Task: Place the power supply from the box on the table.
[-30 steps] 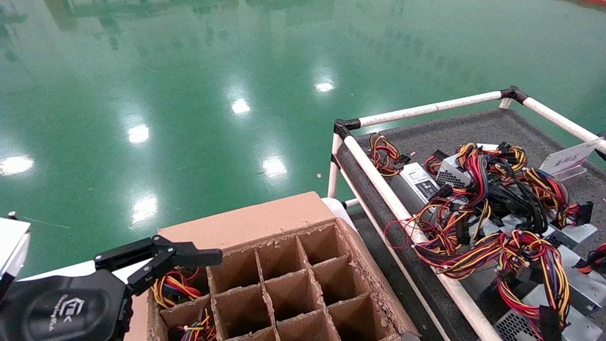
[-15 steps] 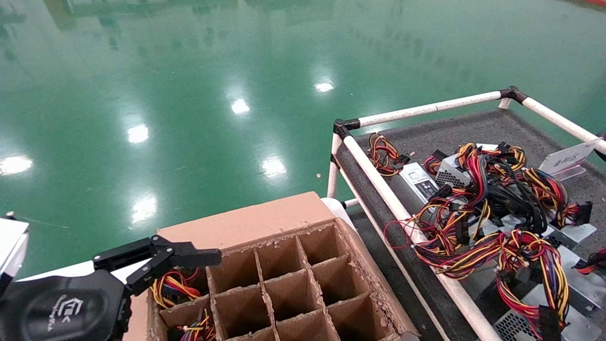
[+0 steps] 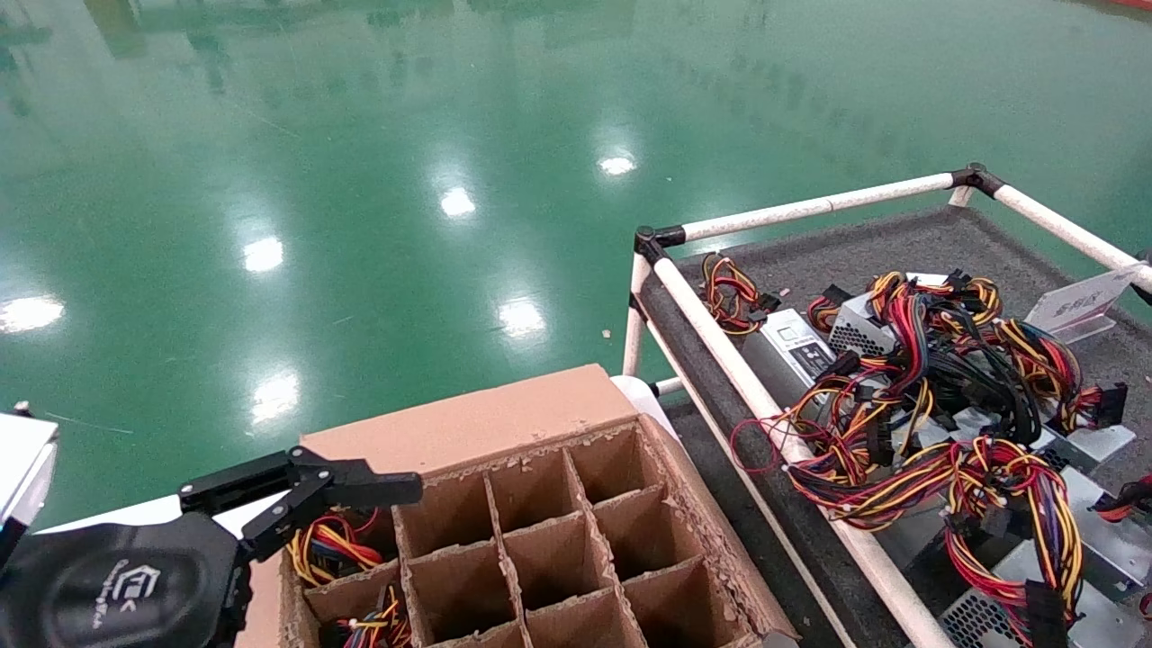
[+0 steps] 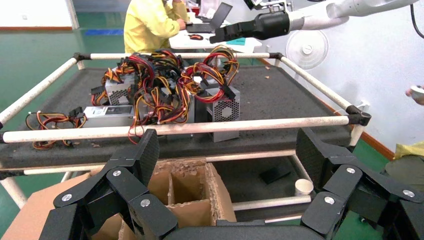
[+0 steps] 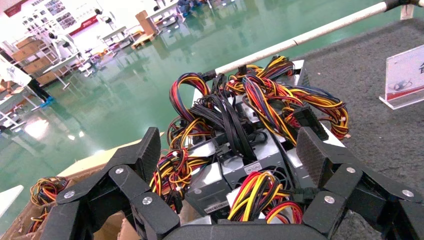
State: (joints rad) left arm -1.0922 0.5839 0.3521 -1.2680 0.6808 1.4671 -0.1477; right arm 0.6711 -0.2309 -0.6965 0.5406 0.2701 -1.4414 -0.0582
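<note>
Box (image 3: 504, 432): brown cardboard, paler ragged dividers. Table (image 3: 900, 243): dark grey felt, white pipe rails, black corner joints. Power supplies (image 3: 859, 335): silver-grey, perforated vent pattern; wires (image 3: 909, 360) red, yellow, orange, black. Floor (image 3: 360, 180): glossy green, white light reflections. Left gripper (image 4: 225, 155): black, textured pads.

Bright, even overhead light leaves round white glare spots on the glossy green floor (image 3: 378, 180) ahead of my left pincer (image 3: 360, 490), shadows beneath it stay soft, and my own fingers (image 4: 145, 155) look stretched at close range.
</note>
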